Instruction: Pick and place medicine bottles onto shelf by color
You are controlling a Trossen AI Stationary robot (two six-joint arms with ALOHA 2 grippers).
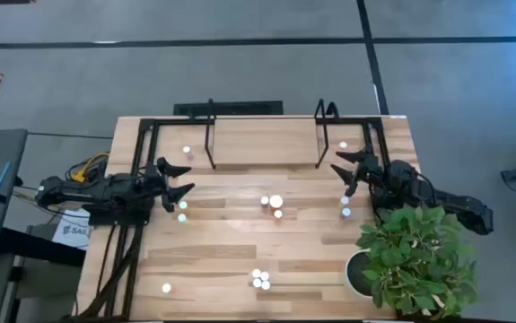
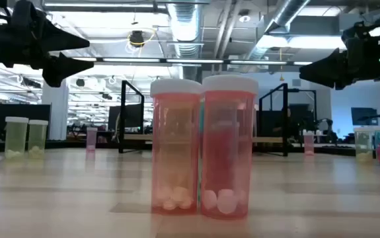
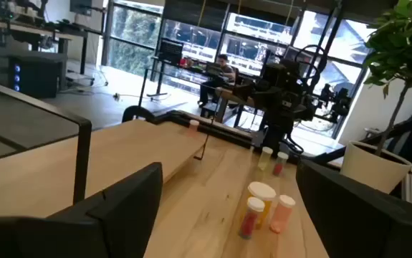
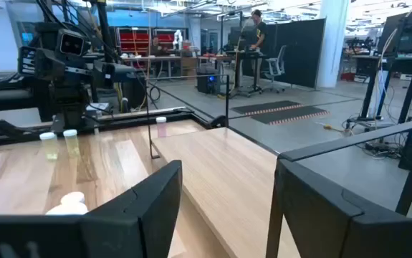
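Both arms hover over the wooden counter [image 1: 213, 260], one at each side. The left hand [image 1: 184, 182] stands at the counter's left edge with its fingers spread wide and nothing between them. The right hand [image 1: 345, 176] stands near the right end of the shelf [image 1: 262, 139], fingers parted and likewise holding nothing. The shelf, a light board inside a black tube frame with two upright hoops, sits along the far edge of the counter. One pink bottle [image 1: 187, 150] stands on the counter left of the shelf, and another bottle [image 1: 343, 144] right of it, just beyond the right hand. The remaining bottles also rest on the counter: two [image 1: 183, 210] just beside the left hand, three [image 1: 273, 204] at the centre including one with a larger cap, two [image 1: 345, 206] below the right hand, a cluster of four [image 1: 259, 279] near the front edge, and a single one [image 1: 166, 288] at the front left. In the low view, two pink bottles [image 2: 201, 149] of that front cluster stand upright and touching, pills visible in their bases. A potted plant [image 1: 410, 260] occupies the front right corner.
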